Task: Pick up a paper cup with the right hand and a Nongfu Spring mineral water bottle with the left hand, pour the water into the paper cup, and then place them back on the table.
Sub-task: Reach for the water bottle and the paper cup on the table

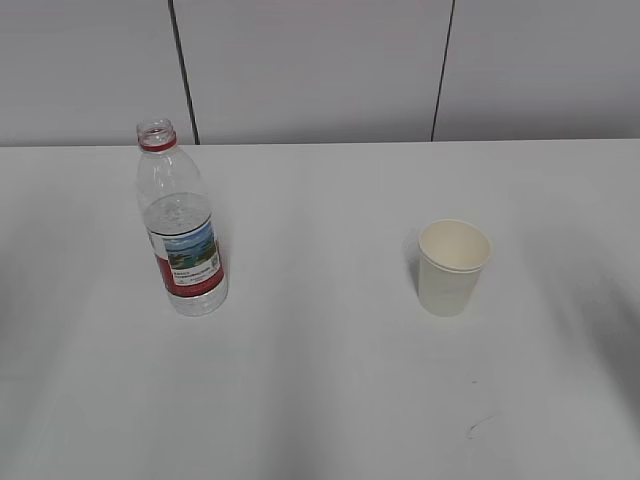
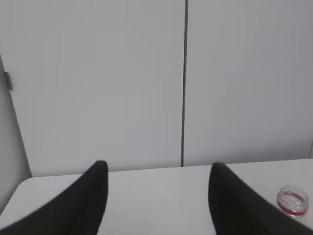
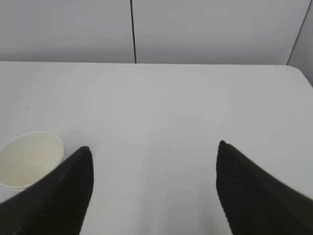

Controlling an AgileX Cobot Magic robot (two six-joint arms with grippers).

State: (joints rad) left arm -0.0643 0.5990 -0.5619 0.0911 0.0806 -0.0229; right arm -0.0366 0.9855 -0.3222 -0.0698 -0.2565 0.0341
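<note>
Both sets of jaws stand wide apart and hold nothing. On the left hand (image 2: 159, 196), the two black fingers (image 2: 83, 203) rise from the bottom edge of the wrist view with bare white bench (image 2: 156, 181) between them. The water bottle (image 1: 178, 225) stands upright to the right of these jaws, outside the gap; only its open mouth and red neck ring show low at the right edge of that view. It is part full and uncapped.

On the right hand (image 3: 154, 188), the fingers (image 3: 254, 191) are likewise spread with bare bench between them. The paper cup (image 3: 30, 159) stands upright just to the left of these jaws, partly hidden behind the left finger, its mouth open upward.

Seen from outside, bottle and cup (image 1: 453, 266) stand well apart on the bench, bottle left, cup right, and neither arm appears there.
</note>
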